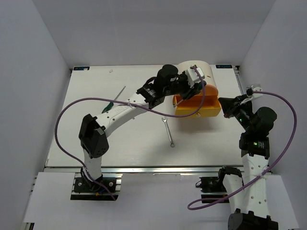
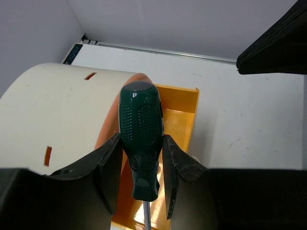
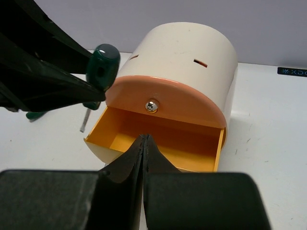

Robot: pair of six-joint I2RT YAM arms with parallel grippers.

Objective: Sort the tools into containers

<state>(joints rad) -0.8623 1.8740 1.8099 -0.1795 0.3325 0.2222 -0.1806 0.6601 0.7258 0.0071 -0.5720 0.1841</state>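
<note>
Between the fingers of the left gripper (image 2: pixel 141 140) sits a screwdriver (image 2: pixel 139 110), pinched at the lower half of its dark green handle, with the rounded butt sticking out past the fingertips and the thin shaft running back toward the wrist. It is held in the air at one front corner of the open drawer (image 2: pixel 181 103); whether it is over the tray or just beside the wall I cannot tell. The orange drawer is pulled out of the bottom of a pale drum-shaped box (image 3: pixel 184 50), and above it is a closed half-round front with a small metal knob (image 3: pixel 152 106). From above, the left arm and gripper cover much of the box and the back of the drawer.

Facing the drawer's mouth, a little apart from it, the right gripper (image 3: pixel 144 143) has its fingers pressed together with nothing between them.

On the white table (image 1: pixel 96 139), a silver wrench (image 1: pixel 168 130) lies near the drawer's front, toward the arms. A second screwdriver (image 1: pixel 113 99) lies well to the left, just beyond the left arm. A purple cable (image 1: pixel 64 120) loops out from that arm.
</note>
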